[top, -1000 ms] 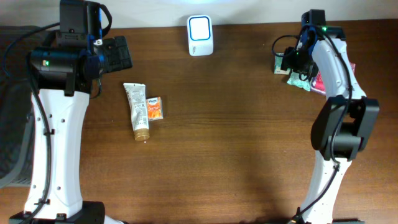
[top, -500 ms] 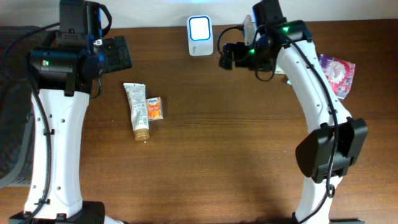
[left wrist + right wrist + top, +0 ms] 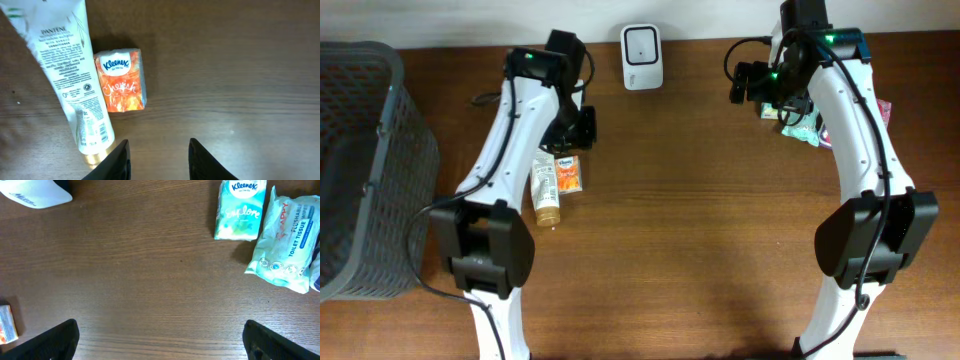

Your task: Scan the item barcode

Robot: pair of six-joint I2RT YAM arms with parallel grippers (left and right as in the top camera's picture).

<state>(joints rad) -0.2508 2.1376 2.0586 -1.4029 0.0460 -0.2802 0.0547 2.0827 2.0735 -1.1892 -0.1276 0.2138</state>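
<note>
Our left gripper (image 3: pixel 159 162) could pinch the wrong item or drag two at once, because the orange tissue pack (image 3: pixel 122 80) lies just beside the tube (image 3: pixel 70 75), perhaps touching it. Its jaws stand partly spread, holding nothing, close to both. The scanner (image 3: pixel 641 43) sits well apart beyond them. Our right gripper (image 3: pixel 167 340) hangs wide and empty near a teal tissue pack (image 3: pixel 240 210).

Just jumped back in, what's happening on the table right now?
Nothing is held yet. The left gripper hovers open beside the Pantene tube and the orange Kleenex pack, which lie side by side. The right gripper, wide open and empty, hangs near the teal Kleenex pack and the wipes packet. The scanner stands at the table's back edge.
</note>
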